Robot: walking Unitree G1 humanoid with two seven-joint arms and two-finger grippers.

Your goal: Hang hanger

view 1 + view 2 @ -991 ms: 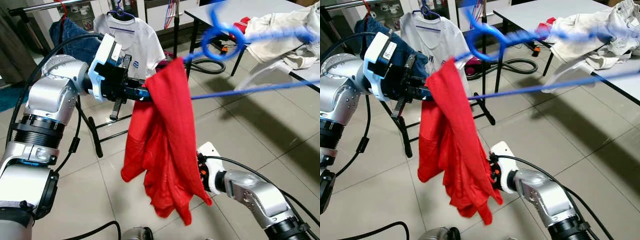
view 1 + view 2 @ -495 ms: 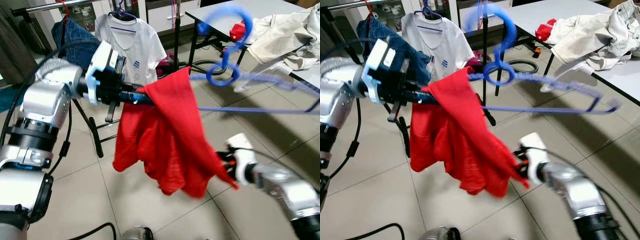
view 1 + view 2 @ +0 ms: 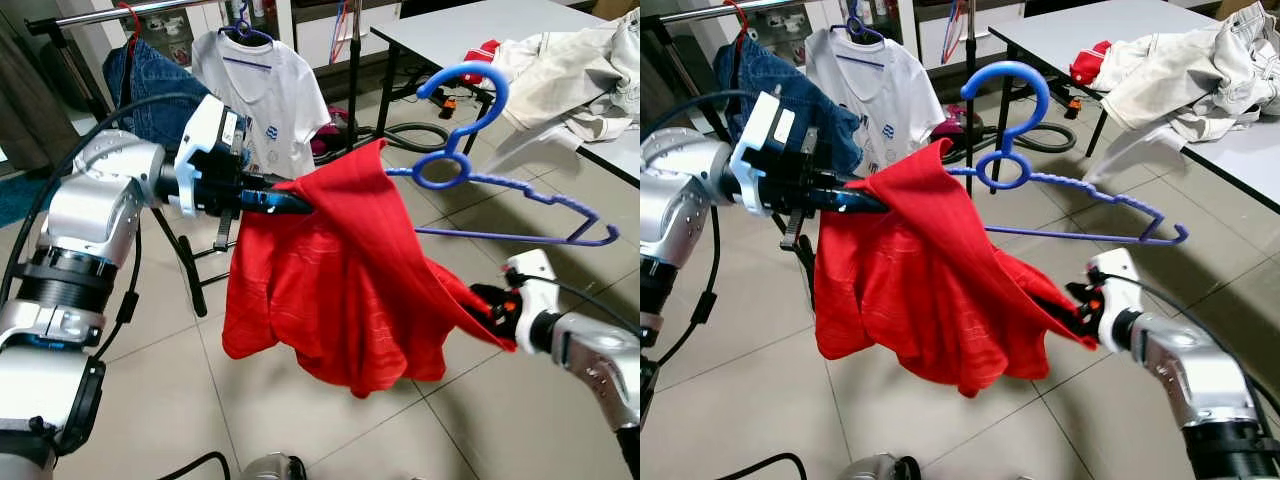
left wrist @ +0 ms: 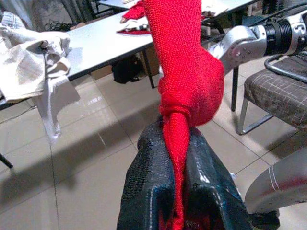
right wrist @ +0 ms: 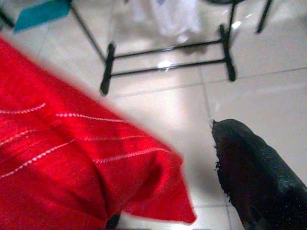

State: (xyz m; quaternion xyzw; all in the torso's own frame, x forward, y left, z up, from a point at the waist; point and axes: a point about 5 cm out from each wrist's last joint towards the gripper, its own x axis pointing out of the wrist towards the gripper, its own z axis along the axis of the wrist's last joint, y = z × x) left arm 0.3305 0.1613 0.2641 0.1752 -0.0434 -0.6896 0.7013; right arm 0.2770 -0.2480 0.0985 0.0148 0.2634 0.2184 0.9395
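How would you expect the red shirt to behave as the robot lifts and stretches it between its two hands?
Probably floppy: the red shirt sags in loose folds between the left hand and the right hand. Likely light, since a bunched pinch of fabric in the left hand carries it. It may slide along the blue hanger, because only one shoulder seems draped over it.

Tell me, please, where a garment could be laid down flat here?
The grey table has bare top left of the white clothes pile; that right end is crowded. Bare floor tiles lie below the red shirt, stretched between left gripper and right gripper.
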